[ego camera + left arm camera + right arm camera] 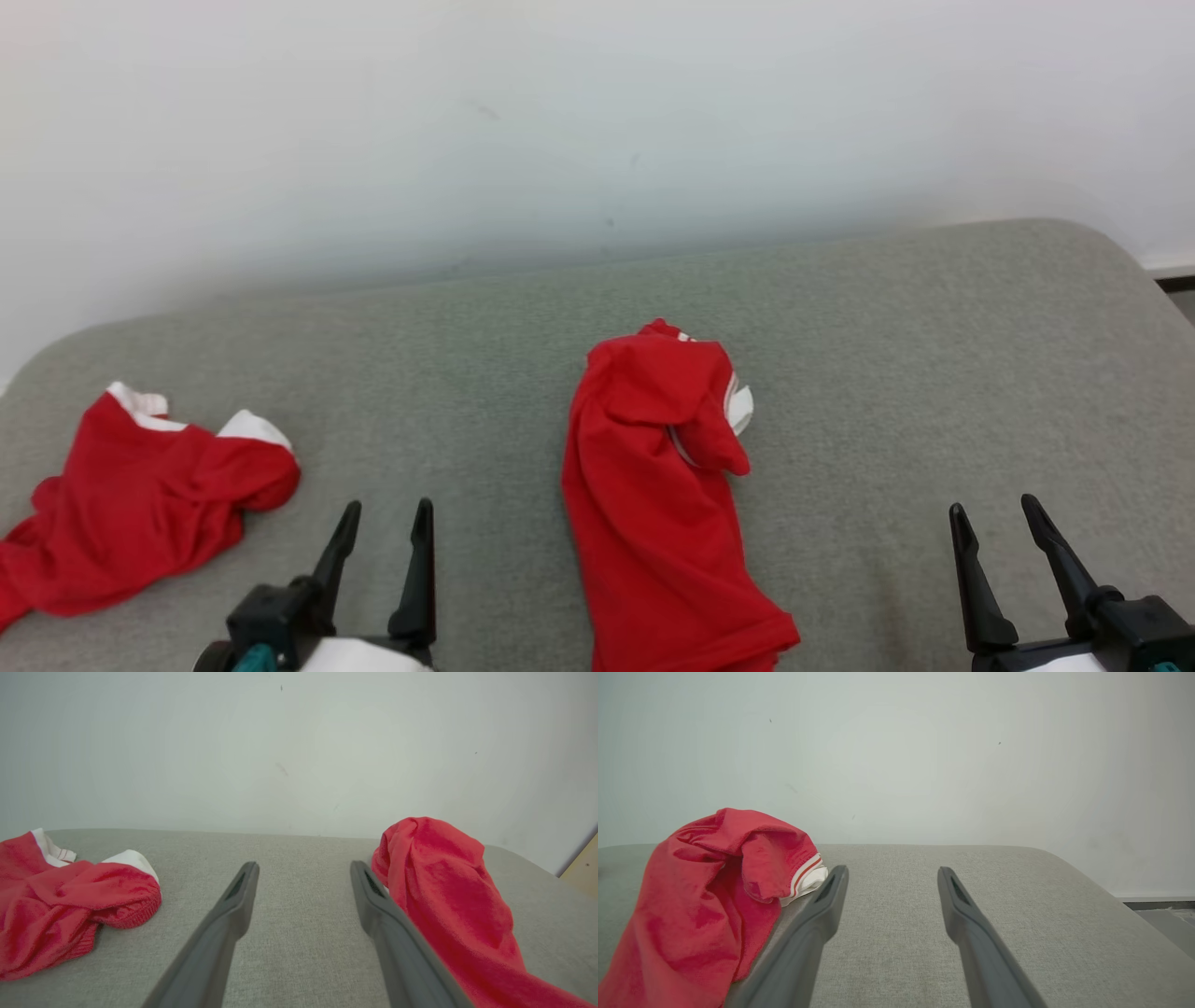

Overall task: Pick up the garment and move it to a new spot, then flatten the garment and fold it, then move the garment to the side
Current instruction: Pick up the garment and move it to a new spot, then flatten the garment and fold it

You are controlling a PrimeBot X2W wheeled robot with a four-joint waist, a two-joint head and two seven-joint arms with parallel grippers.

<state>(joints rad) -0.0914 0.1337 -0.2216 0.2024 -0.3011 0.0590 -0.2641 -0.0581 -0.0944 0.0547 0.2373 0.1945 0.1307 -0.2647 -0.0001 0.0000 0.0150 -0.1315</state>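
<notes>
A red garment with white striped trim lies bunched in a long heap mid-surface, running from the middle toward the near edge. It also shows in the left wrist view and the right wrist view. A second red garment with white cuffs lies crumpled at the far left. My left gripper hangs open and empty between the two garments. My right gripper is open and empty to the right of the middle garment.
Both garments rest on a grey fabric-covered surface with rounded far corners. A pale wall rises directly behind it. A strip of dark floor shows past the right corner.
</notes>
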